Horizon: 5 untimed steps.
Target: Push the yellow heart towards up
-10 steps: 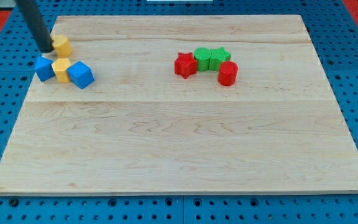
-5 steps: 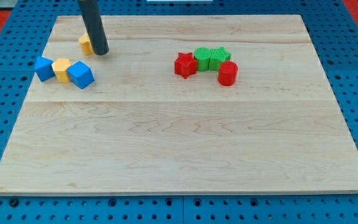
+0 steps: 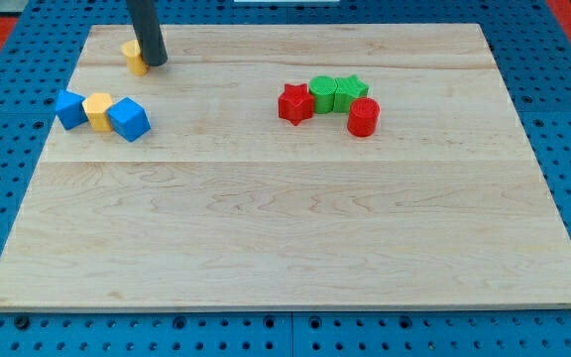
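A small yellow block (image 3: 133, 57), seemingly the heart, lies near the board's top left corner. The dark rod comes down from the view's top, and my tip (image 3: 156, 64) rests against the block's right side, partly covering it. A second yellow block (image 3: 98, 111) sits lower down, wedged between two blue blocks (image 3: 68, 108) (image 3: 128, 119); its shape is unclear.
A red star (image 3: 294, 103), a green block (image 3: 323, 94), a green star (image 3: 350, 91) and a red cylinder (image 3: 363, 117) cluster right of centre. The wooden board (image 3: 285, 228) lies on a blue pegboard.
The upper yellow block has moved right and then a little towards the view's top. My tip has gone from its left side to its right side and moved up with it.
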Available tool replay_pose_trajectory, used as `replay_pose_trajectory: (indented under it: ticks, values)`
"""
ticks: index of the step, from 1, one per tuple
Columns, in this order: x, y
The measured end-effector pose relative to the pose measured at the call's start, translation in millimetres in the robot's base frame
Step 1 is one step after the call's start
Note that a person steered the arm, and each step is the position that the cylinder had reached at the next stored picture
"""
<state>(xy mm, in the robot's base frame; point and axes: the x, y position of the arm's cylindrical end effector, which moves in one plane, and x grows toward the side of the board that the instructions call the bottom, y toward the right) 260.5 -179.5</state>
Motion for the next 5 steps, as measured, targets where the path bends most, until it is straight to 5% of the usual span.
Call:
replay_pose_trajectory:
  ticks: [1,2,5]
  values:
    - [-4,1]
    - [40,-1]
    - [25,-23]
